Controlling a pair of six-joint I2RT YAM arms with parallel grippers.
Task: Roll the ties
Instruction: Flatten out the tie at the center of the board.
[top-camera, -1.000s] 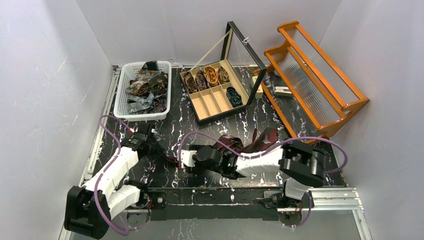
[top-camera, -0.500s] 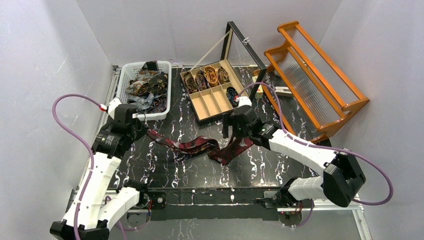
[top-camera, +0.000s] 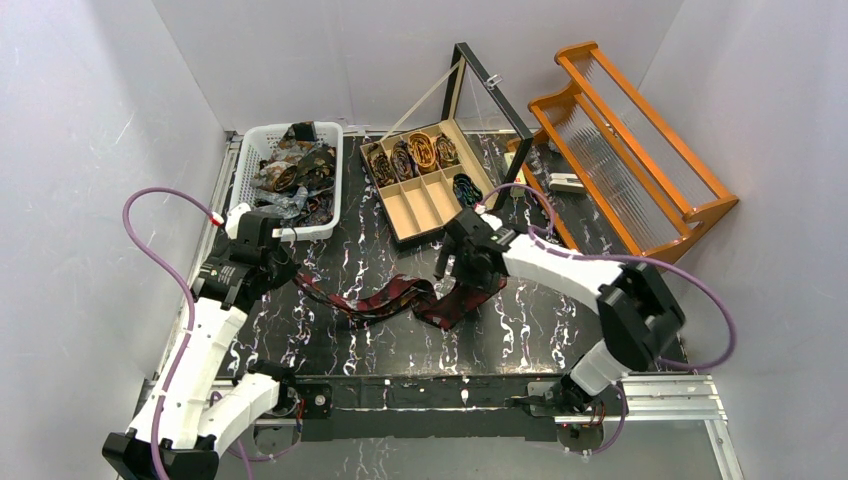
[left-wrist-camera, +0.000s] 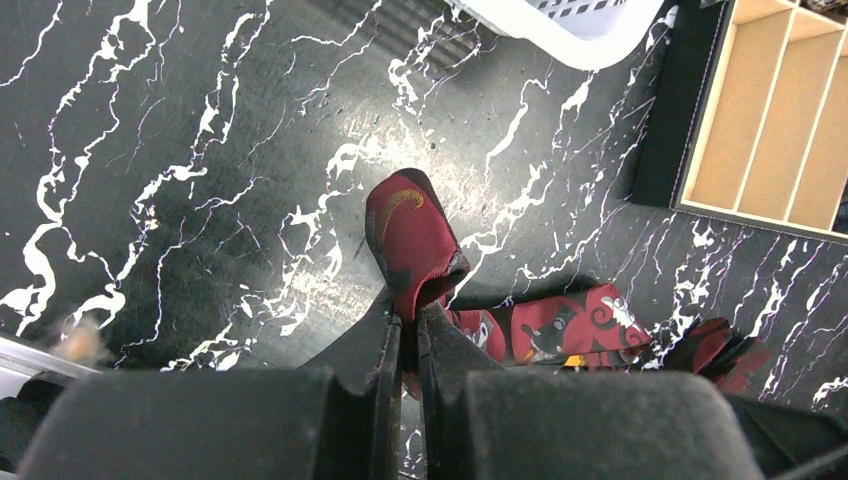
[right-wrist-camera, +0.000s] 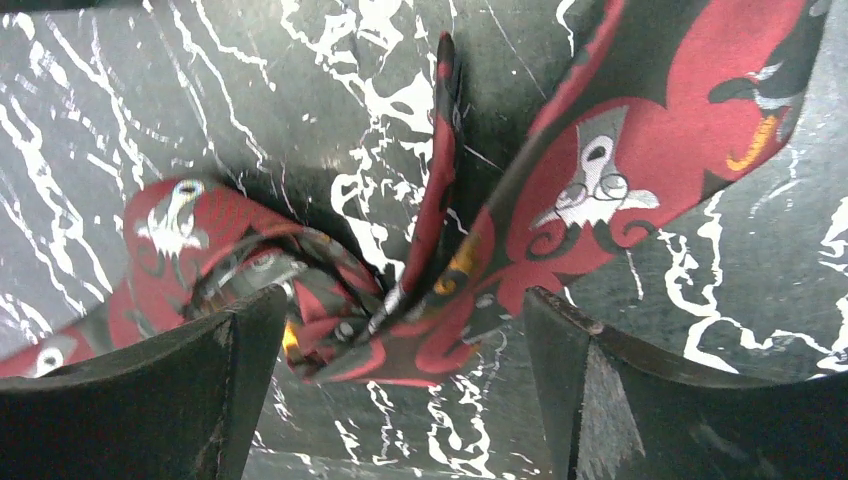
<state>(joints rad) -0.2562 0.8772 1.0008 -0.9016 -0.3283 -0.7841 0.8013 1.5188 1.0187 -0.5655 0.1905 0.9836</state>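
Left gripper (left-wrist-camera: 408, 312): fingers pinched together on the narrow end of a red-and-black patterned tie (top-camera: 385, 295), with the tip poking out beyond them. White basket (top-camera: 238, 200) sits at far left behind that arm, heaped with loose ties (top-camera: 295, 170). The red tie lies mid-way across the black marbled table (top-camera: 340, 250), twisted toward the left, folded in the middle and flat toward the right. Divider box (top-camera: 425, 205) stands behind it, lid up. It has coiled ties (top-camera: 420, 152) in the far compartments and one blue coil (top-camera: 467, 192) at near right. Right gripper (right-wrist-camera: 402, 310): fingers spread wide over the tie, holding nothing; contact unclear. Orange rack (top-camera: 640, 150) is at far right.
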